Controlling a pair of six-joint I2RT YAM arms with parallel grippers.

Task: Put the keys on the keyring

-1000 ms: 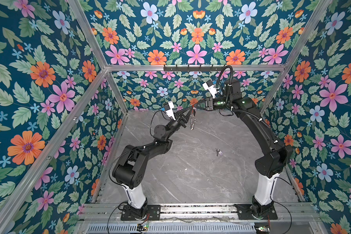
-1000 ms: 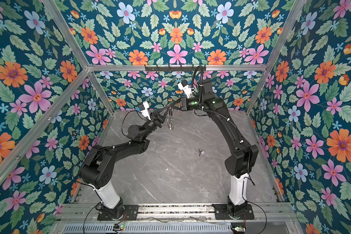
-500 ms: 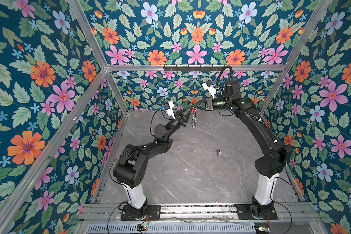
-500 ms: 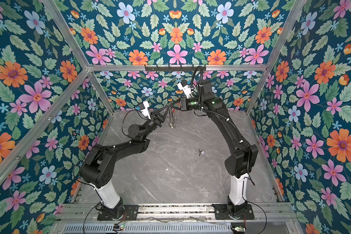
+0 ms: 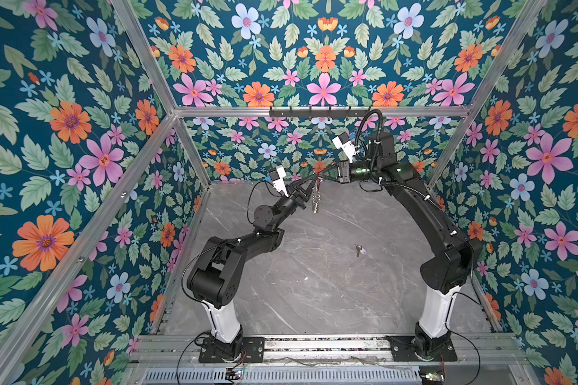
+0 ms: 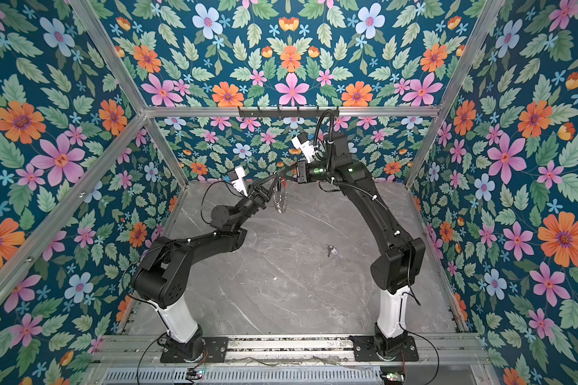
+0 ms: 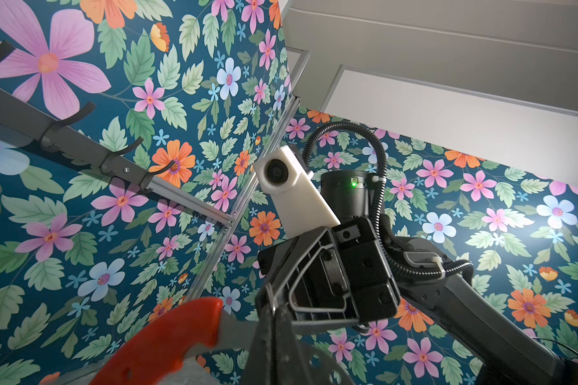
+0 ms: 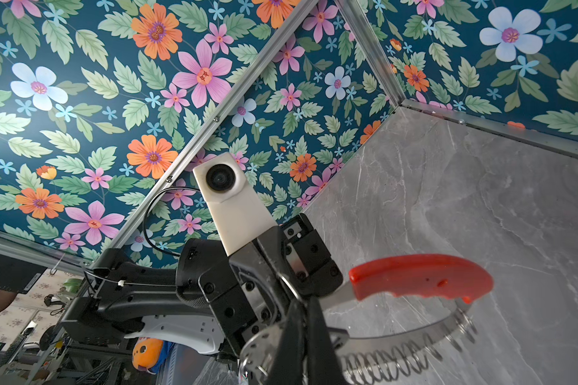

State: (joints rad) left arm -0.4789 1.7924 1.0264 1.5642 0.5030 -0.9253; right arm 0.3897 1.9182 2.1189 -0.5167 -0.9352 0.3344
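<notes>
The left claw [image 5: 310,187] and right claw [image 5: 321,176] are both clamped shut on the keyring [image 5: 315,202], which hangs in the air (silver rings dangling). The key [image 5: 358,249] lies on the surface [image 5: 314,286], well apart from them.

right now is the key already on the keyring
No, the key lies alone on the table, well apart from the keyring hanging above the table's far end.
</notes>
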